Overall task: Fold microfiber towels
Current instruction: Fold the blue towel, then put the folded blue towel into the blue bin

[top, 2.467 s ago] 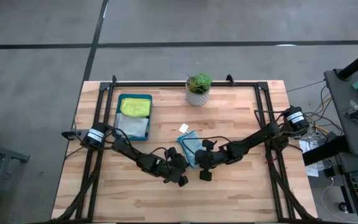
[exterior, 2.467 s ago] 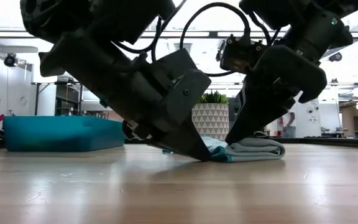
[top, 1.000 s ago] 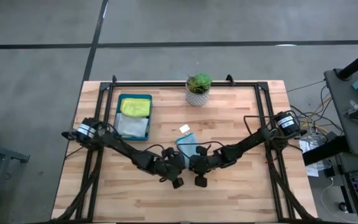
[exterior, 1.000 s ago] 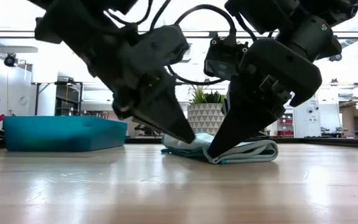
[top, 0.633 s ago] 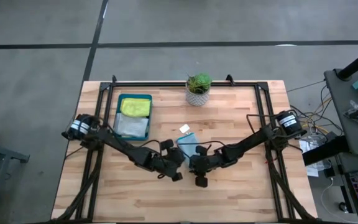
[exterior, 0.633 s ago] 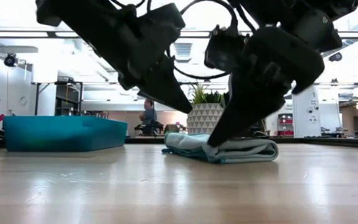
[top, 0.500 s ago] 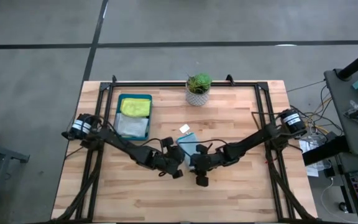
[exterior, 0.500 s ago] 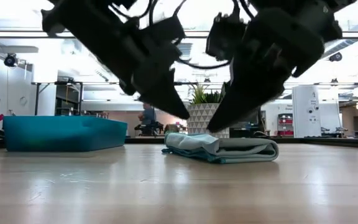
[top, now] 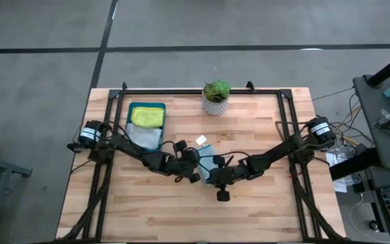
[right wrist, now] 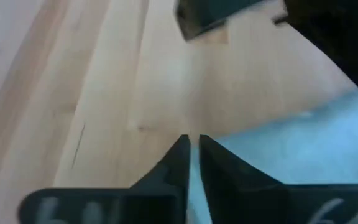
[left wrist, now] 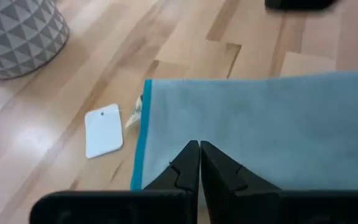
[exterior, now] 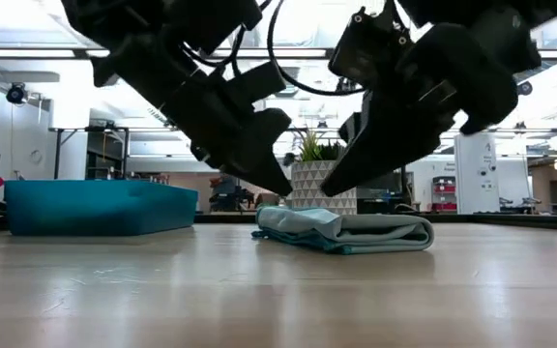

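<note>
Both claws lifted off teal towel [exterior: 341, 230] | left claw [left wrist: 199, 163] pressed together, right claw [right wrist: 192, 155] nearly together, empty | next: press fold flat, edges square, tag [left wrist: 102, 130] at 10 o'clock.

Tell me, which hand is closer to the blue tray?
Left. The left hand hovers over the towel on the side towards the tray; the right hand hovers over the towel's far side.

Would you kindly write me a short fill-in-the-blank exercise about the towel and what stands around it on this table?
1. The folded towel between the two end effectors is light ____.
2. The small tag lying on the wood beside it is ____.
3. The tray holds a ____ towel and a pale one.
4. The patterned pot holds a green ____.

Missing words: teal; white; yellow; plant
</note>
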